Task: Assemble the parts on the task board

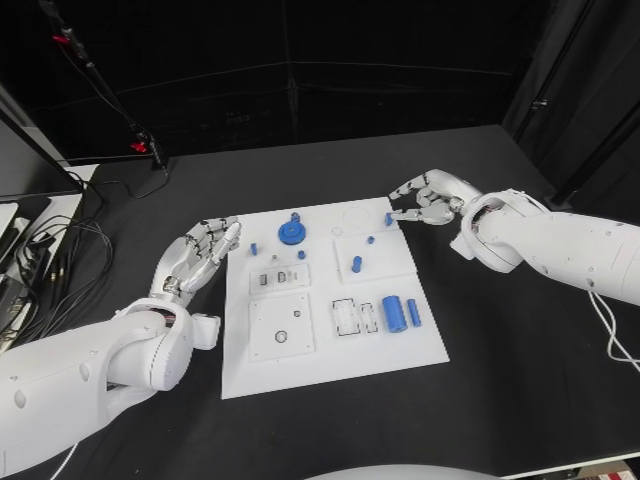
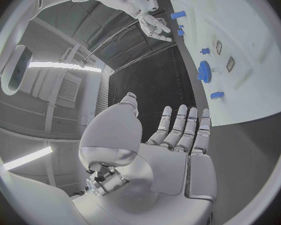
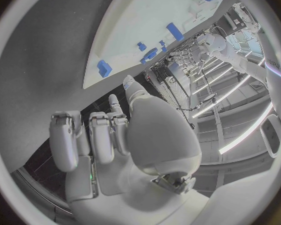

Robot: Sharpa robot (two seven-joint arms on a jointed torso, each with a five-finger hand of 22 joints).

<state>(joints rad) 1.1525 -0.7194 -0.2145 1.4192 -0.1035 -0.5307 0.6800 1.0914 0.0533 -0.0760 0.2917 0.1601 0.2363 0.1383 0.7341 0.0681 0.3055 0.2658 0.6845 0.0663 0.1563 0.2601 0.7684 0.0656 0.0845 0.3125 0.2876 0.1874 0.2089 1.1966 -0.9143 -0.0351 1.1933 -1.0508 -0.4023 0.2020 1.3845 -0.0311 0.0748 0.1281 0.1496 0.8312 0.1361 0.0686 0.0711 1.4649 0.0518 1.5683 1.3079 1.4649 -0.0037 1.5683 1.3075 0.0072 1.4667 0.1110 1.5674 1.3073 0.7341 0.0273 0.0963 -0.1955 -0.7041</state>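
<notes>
The white task board (image 1: 335, 345) lies mid-table. On it are a blue gear-like disc (image 1: 291, 233), a blue cylinder (image 1: 394, 313) with a thin blue bar (image 1: 414, 312) beside it, and several small blue pieces, one (image 1: 388, 218) at the far right edge. My left hand (image 1: 205, 252) lies with its fingers stretched out beside the board's left edge, holding nothing. In the left wrist view the left hand (image 2: 178, 150) points along the board (image 2: 253, 85), past the disc (image 2: 205, 71). My right hand (image 1: 428, 200) hovers at the board's far right corner, fingers curled (image 3: 65, 140). The edge piece (image 3: 104, 67) stands just beyond its thumb, untouched.
Cables (image 1: 46, 260) and a dark monitor (image 1: 3, 150) crowd the table's left side. A thin stand with red clamps (image 1: 140, 147) rises at the back left. Bare black tabletop (image 1: 551, 380) stretches right of the board and in front of it.
</notes>
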